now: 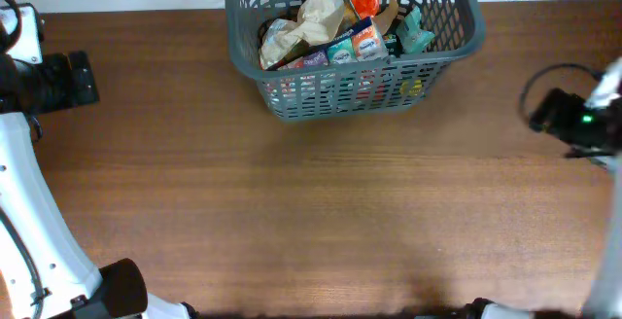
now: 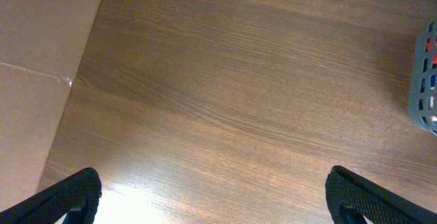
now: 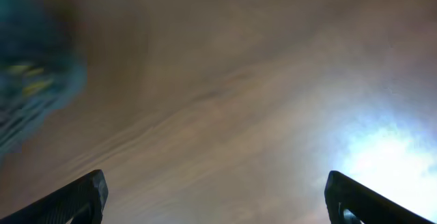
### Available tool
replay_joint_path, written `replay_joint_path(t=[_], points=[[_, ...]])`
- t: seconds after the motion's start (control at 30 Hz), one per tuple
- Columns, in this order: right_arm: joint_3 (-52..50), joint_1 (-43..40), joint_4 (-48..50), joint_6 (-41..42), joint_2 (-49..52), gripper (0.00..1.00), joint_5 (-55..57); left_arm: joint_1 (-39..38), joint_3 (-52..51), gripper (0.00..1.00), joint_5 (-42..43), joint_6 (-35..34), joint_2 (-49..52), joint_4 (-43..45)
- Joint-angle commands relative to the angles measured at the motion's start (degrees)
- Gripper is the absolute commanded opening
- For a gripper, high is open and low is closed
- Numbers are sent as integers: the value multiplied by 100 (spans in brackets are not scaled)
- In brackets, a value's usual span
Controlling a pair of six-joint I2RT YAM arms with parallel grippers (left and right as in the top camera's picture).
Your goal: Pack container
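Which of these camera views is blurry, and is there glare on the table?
Right wrist view: heavily blurred, the basket a teal smear at left, strong glare on the table lower right. Left wrist view: sharp grain, pale glare bottom left. Overhead: sharp, evenly lit.

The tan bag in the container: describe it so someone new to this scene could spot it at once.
In the overhead view, find the dark grey slatted container at the far edge of the table. On the left of its pile lies the crumpled pale tan bag. It is the biggest, plainest item; its neighbours are small, brightly printed packets.
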Motion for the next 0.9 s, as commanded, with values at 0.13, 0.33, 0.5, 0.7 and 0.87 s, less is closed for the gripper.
replay_joint_path(t=[0.13, 0.33, 0.5, 0.7, 0.87], points=[[-90, 1895, 1423, 52, -1241, 99, 560, 33, -22, 99, 59, -50, 26, 11], [-981, 2201, 2730, 518, -2680, 99, 562, 33, -22, 99, 59, -50, 26, 11], [-2699, 2203, 3460, 516, -4483, 99, 710, 33, -22, 99, 59, -50, 26, 11], [-4559, 2203, 3773, 531, -6463, 99, 643, 33, -22, 99, 59, -50, 26, 11], [-5761, 2210, 4690, 649, -7274, 99, 645, 33, -24, 99, 59, -50, 26, 11]])
